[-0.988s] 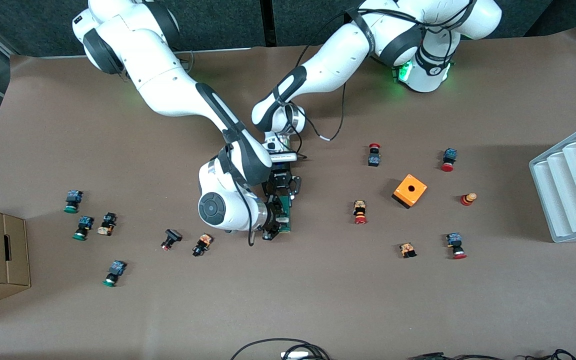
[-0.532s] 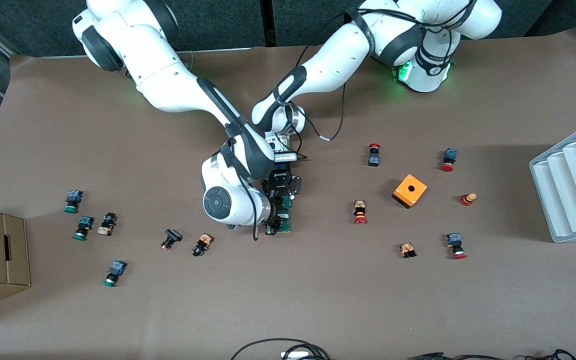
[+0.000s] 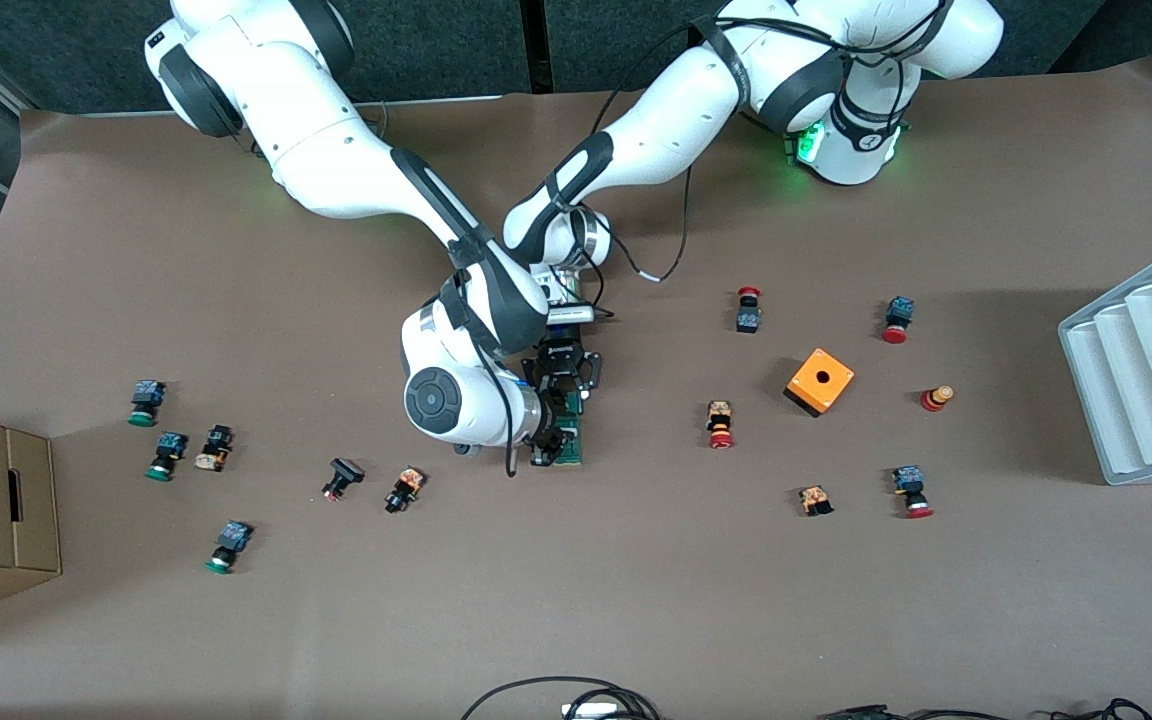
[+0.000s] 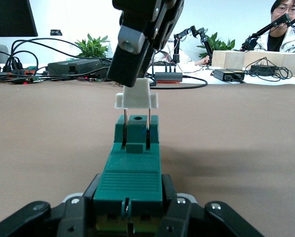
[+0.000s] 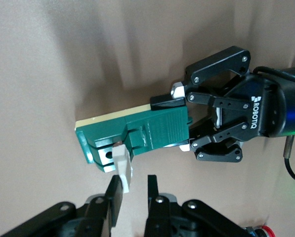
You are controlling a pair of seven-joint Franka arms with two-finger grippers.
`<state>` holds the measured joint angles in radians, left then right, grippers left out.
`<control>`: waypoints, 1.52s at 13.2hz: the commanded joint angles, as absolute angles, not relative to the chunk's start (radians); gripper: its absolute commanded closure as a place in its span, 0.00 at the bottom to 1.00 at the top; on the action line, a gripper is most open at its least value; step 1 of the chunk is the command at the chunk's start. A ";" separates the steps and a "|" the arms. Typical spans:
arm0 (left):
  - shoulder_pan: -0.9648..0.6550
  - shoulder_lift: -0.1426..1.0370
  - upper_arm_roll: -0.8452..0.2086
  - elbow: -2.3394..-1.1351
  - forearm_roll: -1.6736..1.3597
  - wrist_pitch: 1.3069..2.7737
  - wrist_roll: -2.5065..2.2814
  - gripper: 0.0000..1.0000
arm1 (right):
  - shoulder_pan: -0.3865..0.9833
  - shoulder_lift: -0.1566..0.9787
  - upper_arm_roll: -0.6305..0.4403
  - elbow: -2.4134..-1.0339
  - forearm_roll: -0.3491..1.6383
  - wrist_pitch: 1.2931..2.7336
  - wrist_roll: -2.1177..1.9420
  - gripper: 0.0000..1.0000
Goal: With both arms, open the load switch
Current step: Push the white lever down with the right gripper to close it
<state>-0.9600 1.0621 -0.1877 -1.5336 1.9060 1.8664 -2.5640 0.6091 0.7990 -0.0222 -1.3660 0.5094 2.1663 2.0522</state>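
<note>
Mid-tabletop (image 3: 636, 560): my left gripper (image 5: 187, 118) clamps the load switch (image 4: 132, 173); my right gripper (image 5: 133, 193) is closing on its white end piece (image 4: 136, 95), lifted out.

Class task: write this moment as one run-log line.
left gripper: shut on load switch, on table | right gripper: closing on white end piece, lifted on two pins | step: opening

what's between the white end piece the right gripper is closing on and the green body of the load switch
Two thin metal pins bridge the gap from the white end piece down into the load switch; the left wrist view shows it.
</note>
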 commanded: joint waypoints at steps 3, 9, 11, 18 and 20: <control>-0.945 1.129 -0.192 -1.488 1.899 1.940 -2.566 0.49 | 0.606 0.744 -0.002 -1.448 0.471 2.169 2.049 0.80; -0.945 1.129 -0.192 -1.488 1.899 1.940 -2.566 0.49 | 0.607 0.744 0.003 -1.471 0.449 2.195 2.049 0.80; -0.945 1.129 -0.192 -1.488 1.899 1.940 -2.566 0.49 | 0.615 0.744 0.003 -1.482 0.448 2.207 2.049 0.81; -0.945 1.129 -0.192 -1.488 1.899 1.940 -2.566 0.49 | 0.632 0.744 0.003 -1.499 0.428 2.227 2.051 0.81; -0.945 1.129 -0.192 -1.488 1.899 1.940 -2.566 0.49 | 0.632 0.747 0.003 -1.499 0.428 2.230 2.051 0.81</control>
<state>-0.9601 1.0621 -0.1877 -1.5337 1.9059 1.8663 -2.5641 0.6290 0.7615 -0.0015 -1.4618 0.4498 2.2034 2.0489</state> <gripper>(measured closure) 0.489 0.806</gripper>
